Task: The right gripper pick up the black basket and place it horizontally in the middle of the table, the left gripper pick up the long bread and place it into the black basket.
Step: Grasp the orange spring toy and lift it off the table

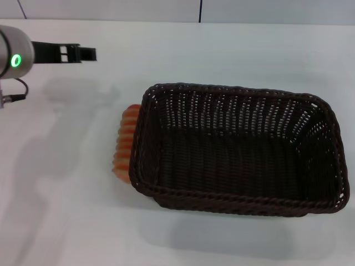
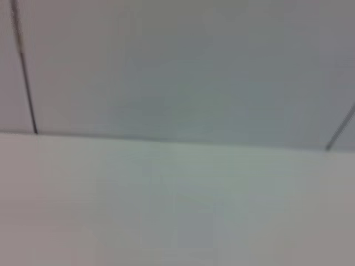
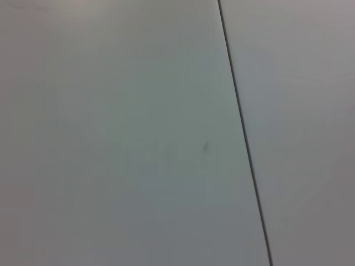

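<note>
The black basket [image 1: 238, 147] sits lengthwise across the white table [image 1: 66, 210], right of the middle, and it is empty. The long bread [image 1: 125, 141] lies on the table against the basket's left wall, partly hidden behind its rim. My left gripper [image 1: 89, 53] is at the far left, high above the table, pointing right, well away from the bread and holding nothing. My right gripper is out of view. Both wrist views show only plain wall panels and a bare surface.
The table's far edge [image 1: 177, 23] meets a panelled wall. A cable [image 1: 16, 94] hangs by the left arm. Bare table lies to the left of and in front of the basket.
</note>
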`<state>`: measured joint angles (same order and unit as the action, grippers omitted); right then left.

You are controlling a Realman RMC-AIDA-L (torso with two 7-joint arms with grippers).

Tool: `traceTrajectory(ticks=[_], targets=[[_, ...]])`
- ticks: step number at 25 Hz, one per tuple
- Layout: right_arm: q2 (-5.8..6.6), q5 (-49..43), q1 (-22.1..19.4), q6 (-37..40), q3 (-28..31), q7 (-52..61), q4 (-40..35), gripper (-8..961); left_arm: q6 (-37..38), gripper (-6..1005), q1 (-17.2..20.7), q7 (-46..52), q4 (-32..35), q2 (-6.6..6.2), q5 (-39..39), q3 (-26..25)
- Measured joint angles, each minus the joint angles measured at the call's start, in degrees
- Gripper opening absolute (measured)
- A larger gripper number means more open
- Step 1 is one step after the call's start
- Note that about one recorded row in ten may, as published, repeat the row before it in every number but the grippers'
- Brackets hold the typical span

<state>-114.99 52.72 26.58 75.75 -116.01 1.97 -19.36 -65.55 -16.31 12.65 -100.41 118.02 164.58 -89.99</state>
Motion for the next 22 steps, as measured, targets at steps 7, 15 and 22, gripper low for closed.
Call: traceTrajectory(ticks=[7, 15, 22], targets=[[0.47, -0.1, -1.0, 0.1, -0.2, 0.8, 0.3, 308, -11.9, 718, -8.6, -2.9, 5.8, 0.04, -0.2, -1.3], [0.47, -2.4, -2.0, 3.0, -0.2, 0.8, 0.8, 309, -18.5, 714, -13.9, -5.1, 12.0, 0.21, -1.4, -2.0], [0.38, -3.0, -2.1, 4.4, -0.2, 0.8, 1.3, 309, -19.0, 711, -15.1, -7.0, 15.9, 0.13, -6.3, -3.2]])
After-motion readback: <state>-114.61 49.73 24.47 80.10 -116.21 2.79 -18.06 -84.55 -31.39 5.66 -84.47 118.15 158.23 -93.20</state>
